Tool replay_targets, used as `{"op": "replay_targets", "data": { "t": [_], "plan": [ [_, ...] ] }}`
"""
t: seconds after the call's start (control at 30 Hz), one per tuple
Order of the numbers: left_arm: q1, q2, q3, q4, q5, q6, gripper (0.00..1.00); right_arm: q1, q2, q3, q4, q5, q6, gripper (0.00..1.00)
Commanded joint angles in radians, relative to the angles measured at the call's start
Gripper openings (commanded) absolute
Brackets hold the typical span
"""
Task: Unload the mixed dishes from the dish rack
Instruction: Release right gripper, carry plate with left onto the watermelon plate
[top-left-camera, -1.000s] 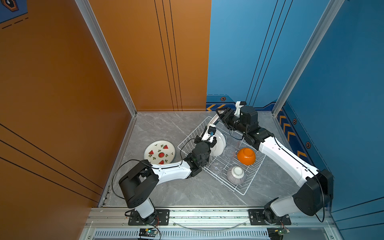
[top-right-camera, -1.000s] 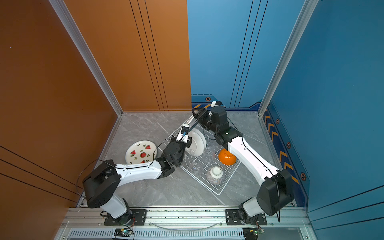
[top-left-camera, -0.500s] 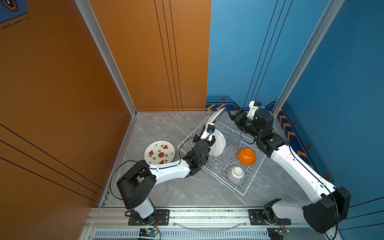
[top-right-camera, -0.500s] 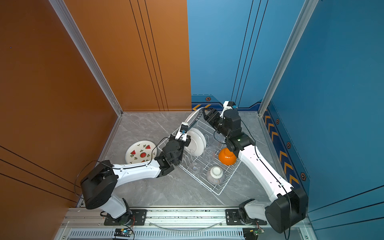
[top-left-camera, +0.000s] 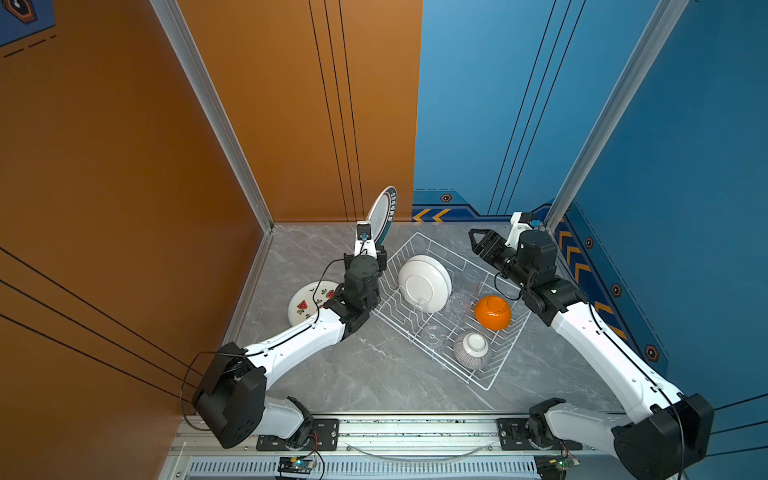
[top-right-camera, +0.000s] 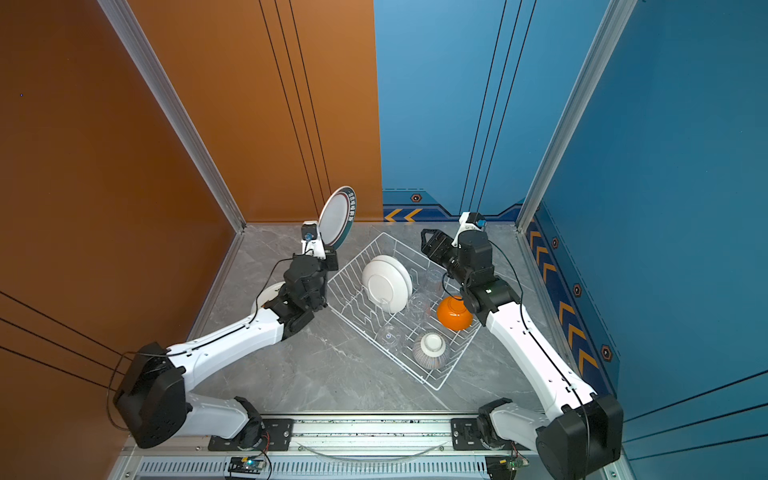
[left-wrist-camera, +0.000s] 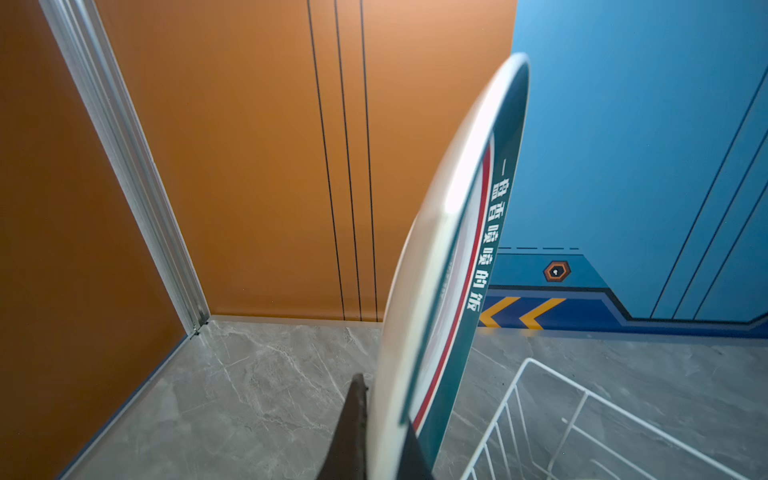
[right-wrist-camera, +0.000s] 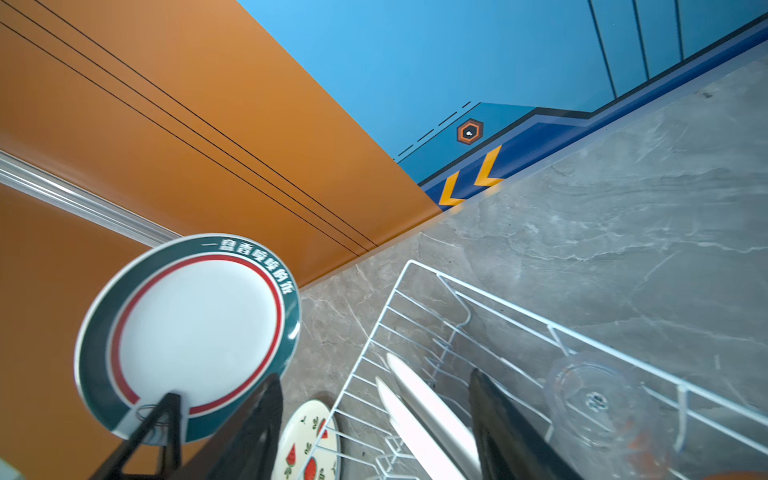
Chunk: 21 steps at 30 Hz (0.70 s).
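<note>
Dark-ringed plate (top-left-camera: 383, 211) was clamped at its lower rim by the left gripper (top-left-camera: 372, 244), jaws closed tight on the thin edge. It stood nearly upright, raised clear of the dish rack (top-left-camera: 395, 316) and beside the rack's far corner.

The right gripper (top-left-camera: 474, 243) hung open and empty over the far side of the rack, well apart from the plate.

On the table (top-left-camera: 374, 374), outside the rack, a watermelon plate (top-left-camera: 305, 305) lay flat. The rack held two white plates (top-left-camera: 424, 284) on edge, three clear tumblers (top-left-camera: 457, 303), an orange bowl (top-left-camera: 492, 311) and a striped bowl (top-left-camera: 471, 351).

The step in hand appeared to be setting the plate down on the table. Recommended procedure:
- Swing wide of the rack's wire rim.
- Tilt the plate toward flat while lowering, since an edge grip probably allowed pivoting.
- Release only once it rested on the table.
- Keep it off the watermelon plate's rim.
</note>
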Motion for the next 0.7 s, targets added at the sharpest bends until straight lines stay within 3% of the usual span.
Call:
{"op": "replay_targets", "data": {
  "t": [0.0,0.13,0.3,0.5,0.67],
  "plan": [
    [0.083,-0.1,-0.023,-0.13,0.105,-0.256,0.0,-0.005,-0.02,-0.021,-0.088,0.033,-0.104,0.72],
    [0.132,-0.185,-0.054,-0.234,0.075,-0.284,0.0,-0.006,-0.028,-0.066,-0.096,0.045,-0.134,0.78],
    [0.201,-0.297,-0.118,-0.326,0.087,-0.373,0.0,-0.005,-0.032,-0.092,-0.091,0.024,-0.154,0.79],
    [0.302,-0.415,-0.207,-0.474,0.18,-0.557,0.0,0.001,-0.048,-0.121,-0.093,0.031,-0.171,0.79],
    [0.387,-0.509,-0.26,-0.583,0.242,-0.638,0.0,0.011,-0.056,-0.135,-0.105,0.035,-0.192,0.79]
  ]
}}
